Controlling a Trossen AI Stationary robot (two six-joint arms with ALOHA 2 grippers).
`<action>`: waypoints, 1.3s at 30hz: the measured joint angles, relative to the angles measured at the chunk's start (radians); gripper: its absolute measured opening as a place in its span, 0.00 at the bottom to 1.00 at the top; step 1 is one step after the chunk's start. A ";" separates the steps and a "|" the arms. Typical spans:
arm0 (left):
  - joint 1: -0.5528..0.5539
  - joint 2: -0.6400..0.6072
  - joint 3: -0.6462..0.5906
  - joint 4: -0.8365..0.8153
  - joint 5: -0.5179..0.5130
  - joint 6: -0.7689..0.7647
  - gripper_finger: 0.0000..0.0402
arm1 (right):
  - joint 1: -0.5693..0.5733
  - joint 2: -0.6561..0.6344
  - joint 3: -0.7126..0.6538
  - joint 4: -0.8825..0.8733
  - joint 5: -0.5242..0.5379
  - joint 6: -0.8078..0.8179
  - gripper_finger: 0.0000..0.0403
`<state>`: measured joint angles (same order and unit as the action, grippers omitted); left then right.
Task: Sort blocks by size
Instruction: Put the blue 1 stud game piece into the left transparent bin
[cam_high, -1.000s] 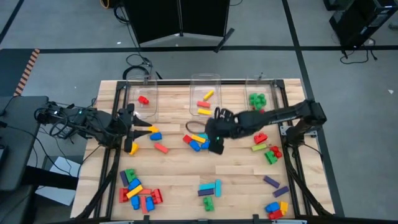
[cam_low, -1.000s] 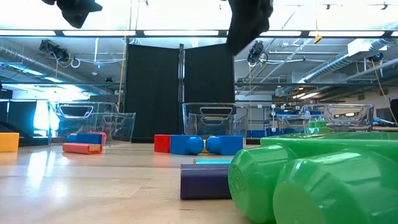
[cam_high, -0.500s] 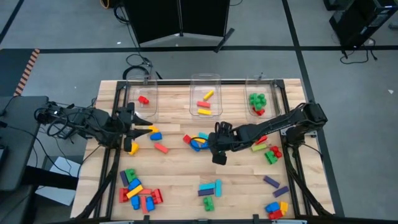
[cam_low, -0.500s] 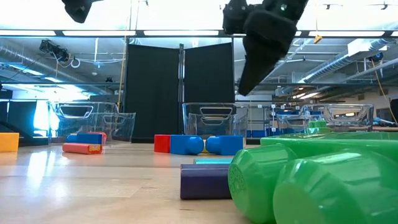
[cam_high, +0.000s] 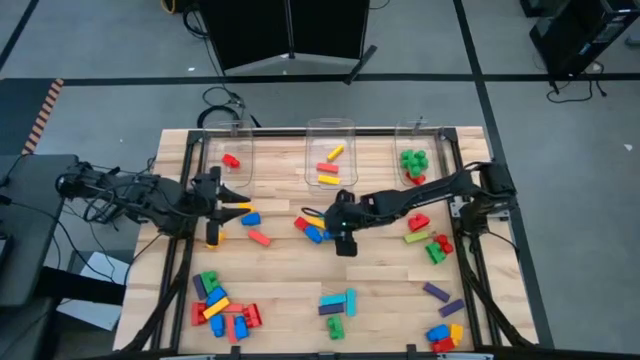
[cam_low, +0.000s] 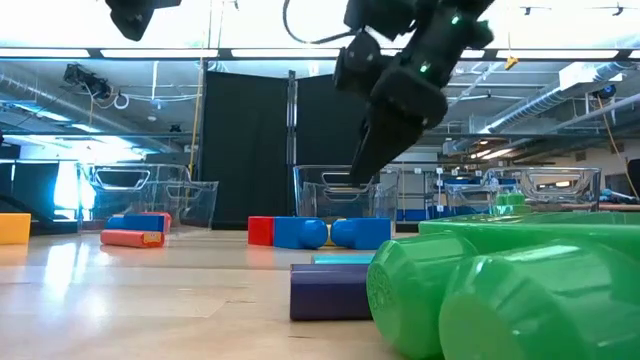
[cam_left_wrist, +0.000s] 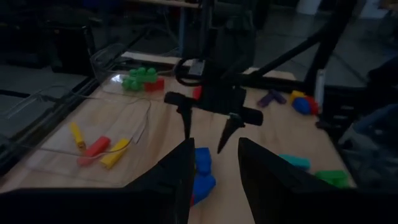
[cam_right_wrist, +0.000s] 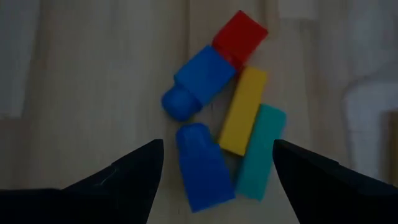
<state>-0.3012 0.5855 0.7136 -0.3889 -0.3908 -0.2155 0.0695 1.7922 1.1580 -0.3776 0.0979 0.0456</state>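
High view is showing the blocks lying scattered over the wooden table (cam_high: 290, 280), and the group under inspection is the small cluster (cam_high: 315, 229) near the table's middle, just in front of the middle bin (cam_high: 330, 152). Right wrist view is resolving that cluster into five pieces lying flat and touching one another: a red block (cam_right_wrist: 240, 34), two blue blocks (cam_right_wrist: 198, 79) (cam_right_wrist: 203, 167), a yellow block (cam_right_wrist: 243, 111) and a cyan block (cam_right_wrist: 261, 152) lying alongside the yellow one. The right end effector (cam_high: 341, 222) is hanging directly above this cluster with its fingers (cam_right_wrist: 135, 174) spread wide on either side of the pieces and gripping nothing; the low view is showing it well clear of the table surface. The middle bin is holding yellow and red pieces, the left bin (cam_high: 230, 155) a single red piece, and the right bin (cam_high: 414, 160) green pieces with a red one. Further groups of blocks are lying at the near left (cam_high: 222, 305), near centre (cam_high: 338, 305) and along the right edge (cam_high: 434, 243). The left end effector (cam_high: 218, 213) is waiting over the left side of the table, beside a yellow and a blue block, its fingers (cam_left_wrist: 179, 180) standing narrowly apart with nothing between them.
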 joint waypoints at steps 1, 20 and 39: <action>0.000 0.010 0.000 -0.004 -0.014 0.001 0.33 | -0.008 0.020 0.000 0.002 -0.022 -0.010 0.78; 0.000 0.093 0.000 -0.005 -0.060 0.002 0.33 | -0.002 0.133 0.002 0.003 -0.045 0.014 0.50; 0.000 0.096 0.000 0.005 -0.060 0.002 0.33 | 0.024 0.035 0.046 -0.056 -0.055 0.094 0.39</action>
<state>-0.3012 0.6811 0.7136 -0.3836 -0.4511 -0.2138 0.0933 1.8274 1.2040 -0.4340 0.0433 0.1394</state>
